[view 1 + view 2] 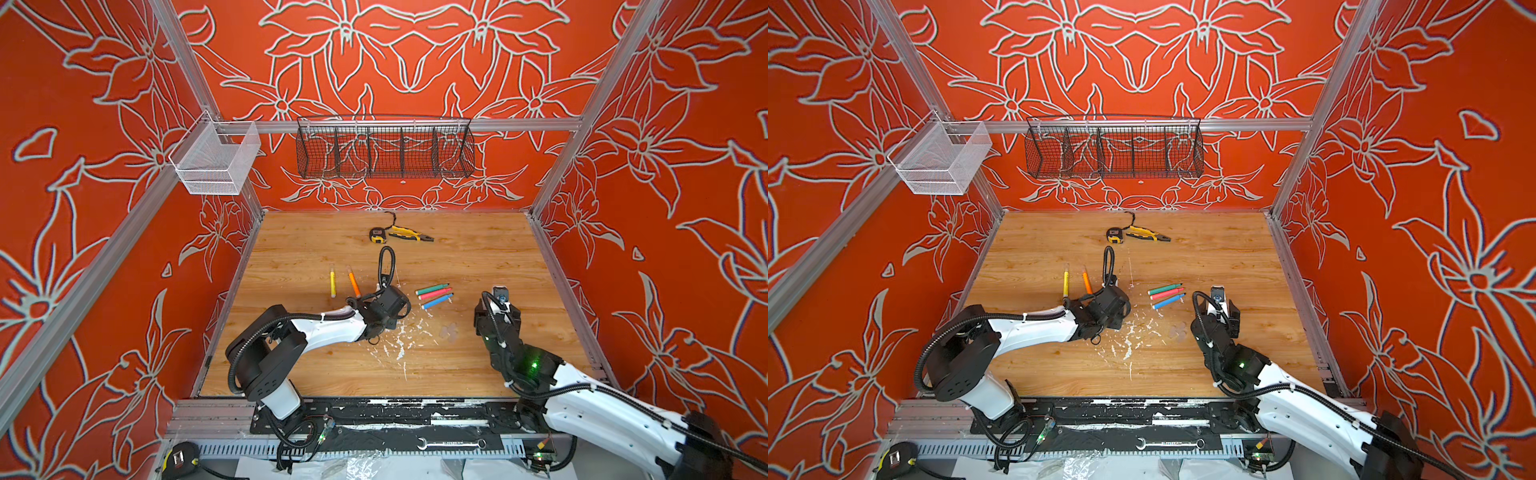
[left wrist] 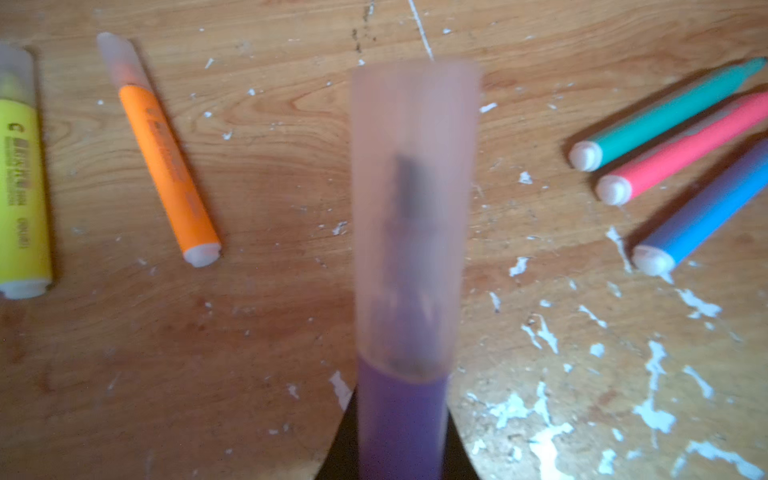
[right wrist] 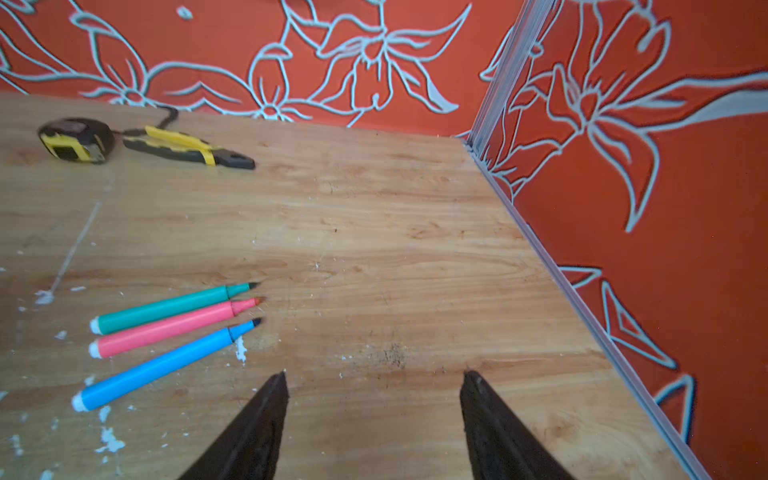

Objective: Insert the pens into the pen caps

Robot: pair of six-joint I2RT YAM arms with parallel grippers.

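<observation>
Pinching the purple pen [image 2: 401, 415] tight with the left gripper [image 2: 402, 444], above the middle of the table [image 1: 478, 257]; clear cap [image 2: 413, 208] already seated over its tip. Holding the right gripper [image 3: 375, 376] spread apart and empty, over bare wood at the near right. Lying left of middle, side by side: yellow pen [image 1: 333, 282] and orange pen [image 1: 353, 282], both capped. Lying right of middle, close together: green pen [image 1: 432, 289], pink-red pen [image 1: 434, 295], blue pen [image 1: 436, 301], all with bare tips. At the far side: tape measure [image 1: 377, 235] beside pliers [image 1: 409, 234].

wood-grain table [image 3: 395, 232], frosted plastic cap [image 2: 413, 208], black wire basket [image 1: 384, 151]
</observation>
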